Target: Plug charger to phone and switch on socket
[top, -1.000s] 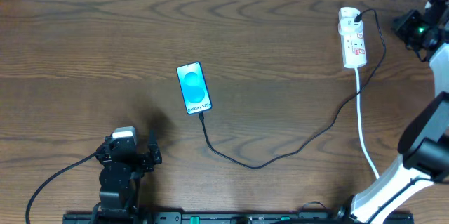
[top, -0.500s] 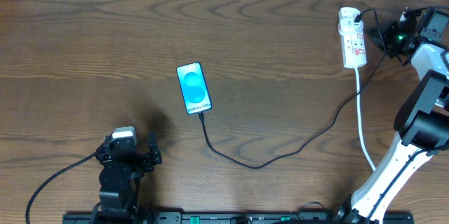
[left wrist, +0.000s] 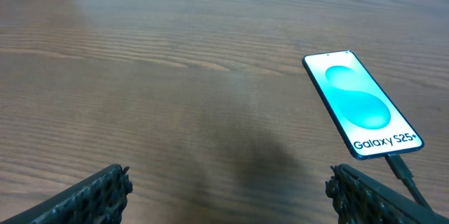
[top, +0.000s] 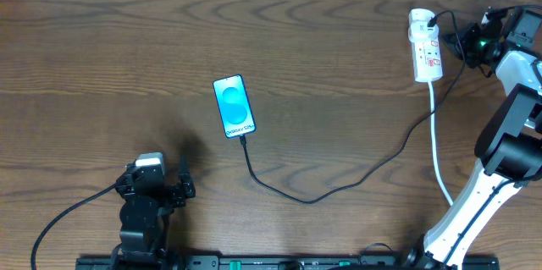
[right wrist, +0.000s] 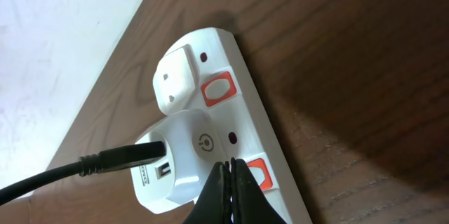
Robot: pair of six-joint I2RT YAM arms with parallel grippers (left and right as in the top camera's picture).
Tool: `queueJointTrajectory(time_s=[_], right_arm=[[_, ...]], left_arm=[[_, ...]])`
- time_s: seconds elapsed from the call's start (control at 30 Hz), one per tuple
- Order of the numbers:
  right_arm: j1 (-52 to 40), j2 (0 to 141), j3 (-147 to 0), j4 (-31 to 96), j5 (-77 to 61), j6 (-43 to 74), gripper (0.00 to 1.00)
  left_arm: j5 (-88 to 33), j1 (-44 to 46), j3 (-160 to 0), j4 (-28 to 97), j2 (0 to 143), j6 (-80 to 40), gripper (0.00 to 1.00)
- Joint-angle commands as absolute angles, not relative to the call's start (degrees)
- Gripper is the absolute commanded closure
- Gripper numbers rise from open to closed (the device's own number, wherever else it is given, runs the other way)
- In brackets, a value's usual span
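Since a second ago, the right arm has been swung in from the right edge of the counter (top: 102, 67), so that the right fingers (right wrist: 219, 197) are now brought up beside the socket (top: 426, 46); nothing else has been shifted. These fingers are seen pressed together with no gap and nothing held. Their joined tips are poised over the socket's face, just beside the lower red switch (right wrist: 259, 171); contact cannot be confirmed. The left fingers (left wrist: 91, 196) are spread wide and empty near the counter's front, well apart from the phone (top: 234, 106). The phone is laid flat, screen up, mid-counter. The charger (top: 339, 187) is run from its lower end across to a white adapter (right wrist: 186, 150) seated in the socket at the back right. The plugging step is judged done, and only the switching is left. The switch is judged a small, stiff rocker, best pushed straight down with the closed tips. The socket is judged light and liable to be slid on the smooth wood, so sideways force is to be avoided.
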State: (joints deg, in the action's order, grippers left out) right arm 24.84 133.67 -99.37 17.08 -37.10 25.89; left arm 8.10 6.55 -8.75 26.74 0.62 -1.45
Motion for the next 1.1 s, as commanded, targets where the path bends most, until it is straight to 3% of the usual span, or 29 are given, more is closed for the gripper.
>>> queueJointTrajectory(time_s=[0.0, 1.07], right_arm=[[23.35, 134.96, -100.55, 17.02, -36.77, 24.34, 0.99], [21.37, 136.27, -100.53, 22.26, -32.60, 19.46, 0.99]], left_arm=[[8.82, 6.83, -7.62, 26.65, 0.16, -1.50, 0.07], [8.82, 6.83, -7.62, 26.65, 0.16, -1.50, 0.07]])
